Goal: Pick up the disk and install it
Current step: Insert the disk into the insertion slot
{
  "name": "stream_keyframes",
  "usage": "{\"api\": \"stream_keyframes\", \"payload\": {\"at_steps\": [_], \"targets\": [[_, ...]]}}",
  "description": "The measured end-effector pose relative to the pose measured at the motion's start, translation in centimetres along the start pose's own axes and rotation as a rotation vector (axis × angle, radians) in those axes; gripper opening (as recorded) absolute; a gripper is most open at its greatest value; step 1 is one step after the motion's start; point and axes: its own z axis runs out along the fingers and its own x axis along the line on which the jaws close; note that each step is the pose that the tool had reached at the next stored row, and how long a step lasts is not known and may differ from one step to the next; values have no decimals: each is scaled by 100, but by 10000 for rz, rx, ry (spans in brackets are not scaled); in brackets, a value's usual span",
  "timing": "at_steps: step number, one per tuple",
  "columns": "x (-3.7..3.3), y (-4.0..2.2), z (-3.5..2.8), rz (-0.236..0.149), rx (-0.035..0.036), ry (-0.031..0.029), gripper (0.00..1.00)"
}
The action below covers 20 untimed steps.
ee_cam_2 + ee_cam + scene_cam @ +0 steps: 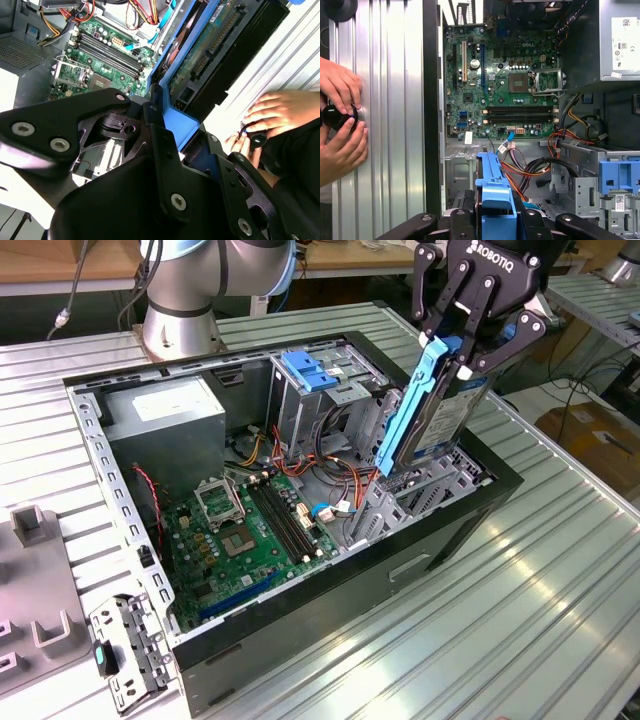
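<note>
Carefully: your hand [463,348] is clenched on the disk [450,412] by its blue bracket [408,405], on edge over the open computer case [300,632]; judge it stiff, fairly heavy and shock-sensitive.

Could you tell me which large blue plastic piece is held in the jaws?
The bracket on the disk, clamped by the gripper; the other caps the drive cage, untouched.
</note>
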Motion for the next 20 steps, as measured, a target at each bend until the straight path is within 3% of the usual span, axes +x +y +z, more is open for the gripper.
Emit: {"api": "stream_keyframes", "payload": {"at_steps": [5,9,12,14,20], "targets": [[-1,-11,19,0,-1,0,37],[-3,-32,87,0,5,3,37],[-5,-48,135,2,67,8,37],[-4,-48,150,2,200,9,37],[-9,-75,193,3,212,9,37]]}}
